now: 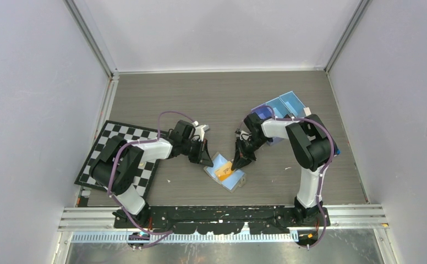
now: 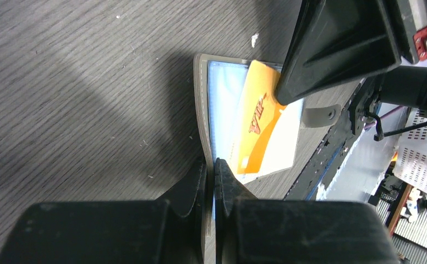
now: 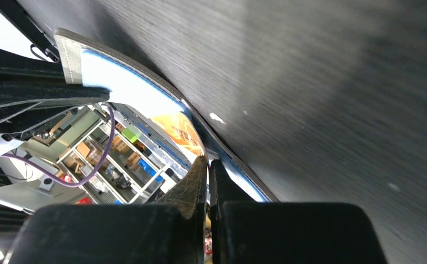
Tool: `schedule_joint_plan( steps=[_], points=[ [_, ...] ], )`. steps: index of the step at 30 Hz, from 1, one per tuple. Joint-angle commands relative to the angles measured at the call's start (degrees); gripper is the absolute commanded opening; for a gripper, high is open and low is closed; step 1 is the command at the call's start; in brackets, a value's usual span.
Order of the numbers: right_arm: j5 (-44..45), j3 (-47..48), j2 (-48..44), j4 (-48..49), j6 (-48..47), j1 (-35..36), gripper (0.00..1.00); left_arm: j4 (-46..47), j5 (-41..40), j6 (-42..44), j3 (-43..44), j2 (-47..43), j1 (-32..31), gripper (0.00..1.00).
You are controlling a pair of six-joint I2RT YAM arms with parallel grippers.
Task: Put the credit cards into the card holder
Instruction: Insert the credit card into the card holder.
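The card (image 2: pixel 261 126) is orange with red lettering, the card holder (image 2: pixel 200 110) grey-taupe with pale blue inside, the table (image 1: pixel 200 99) dark grey wood-grain, the board (image 1: pixel 124 133) black-and-white chequered.

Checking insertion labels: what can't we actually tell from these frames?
Left wrist: whether the orange card sits in a pocket of the card holder; the right gripper covers part of it.
Right wrist: whether that gripper pinches the card or only presses it; its own fingers hide the contact.
Top view: contents of the blue tray; the right arm overlaps it, and it is too small.
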Motion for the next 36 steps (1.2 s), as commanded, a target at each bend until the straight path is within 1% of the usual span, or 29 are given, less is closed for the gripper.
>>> schedule_joint_plan(
  steps=[1, 7, 12, 15, 20, 26, 36],
  points=[
    [9.5, 2.3, 3.5, 0.7, -3.3, -2.2, 0.01, 0.1, 3.4, 0.7, 0.7, -0.1, -0.2, 0.0],
    [8.4, 4.7, 5.7, -1.9, -5.4, -2.3, 0.01, 0.2, 3.8, 0.9, 0.8, 0.0, -0.3, 0.0],
    [7.3, 3.0, 4.7, -3.1, -5.7, -2.0, 0.01, 0.4, 4.1, 0.9, 0.8, 0.1, -0.4, 0.0],
    [5.3, 2.2, 4.6, -4.1, -5.8, -0.7, 0.0, 0.4, 4.7, 0.8, 0.8, 0.2, -0.4, 0.0],
    [4.4, 3.3, 5.4, -6.9, -7.2, 1.9, 0.0, 2.0, 5.1, 0.7, 0.7, 0.4, -0.4, 0.0],
    [3.6, 3.2, 5.4, -7.2, -7.2, 2.6, 0.0, 2.4, 5.3, 0.7, 0.4, 0.2, -0.3, 0.0],
    [6.0, 5.8, 6.9, -4.2, -5.5, 2.6, 0.01, 2.4, 5.9, 0.8, 0.1, 0.0, -0.4, 0.0]
  ],
)
